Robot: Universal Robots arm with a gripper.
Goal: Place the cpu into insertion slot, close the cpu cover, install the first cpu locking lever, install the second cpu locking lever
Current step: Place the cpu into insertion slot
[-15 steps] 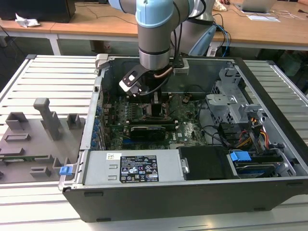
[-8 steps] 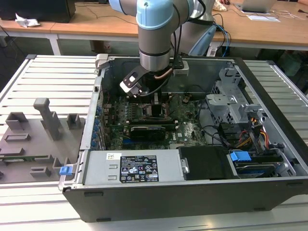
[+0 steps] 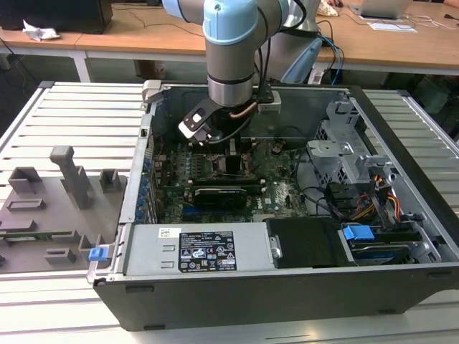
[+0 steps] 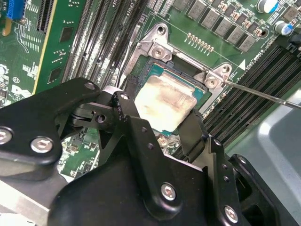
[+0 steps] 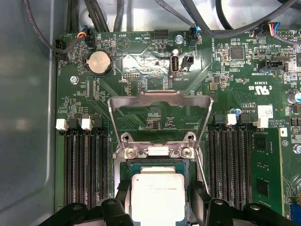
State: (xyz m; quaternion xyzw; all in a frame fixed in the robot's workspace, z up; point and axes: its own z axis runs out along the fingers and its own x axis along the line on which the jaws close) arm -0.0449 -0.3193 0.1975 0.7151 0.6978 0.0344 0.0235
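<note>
Black gripper [image 4: 160, 110] housing lies closest in both wrist views, and beyond it the fingers [image 4: 132, 120] are open around the cpu [image 4: 164, 99], one beside each of two opposite edges. The cpu's silvery-beige top faces up and lies level between them. It sits within the silver rim of the insertion slot [image 4: 157, 47], with its green edge showing inside the dark socket frame; I cannot tell whether it is fully seated.

In the first wrist view the gripper [image 5: 160, 192] has its fingers [image 5: 121, 197] flanking the cpu [image 5: 157, 200] in the same way. The insertion slot [image 5: 127, 151] lies between two banks of long black memory slots [image 5: 84, 165] on the green motherboard [image 5: 235, 84]. The cpu cover [image 5: 160, 98] is swung open, hinged at the slot's far edge and tilted back away from the cpu, its square window showing bare board behind. A thin metal lever rod [image 4: 263, 94] runs out from one corner of the slot, clear of the cover.

In the exterior view the gripper [image 3: 231, 154] reaches straight down into the open computer case [image 3: 287, 287], which lies on a slatted grey worktop [image 3: 72, 115].
</note>
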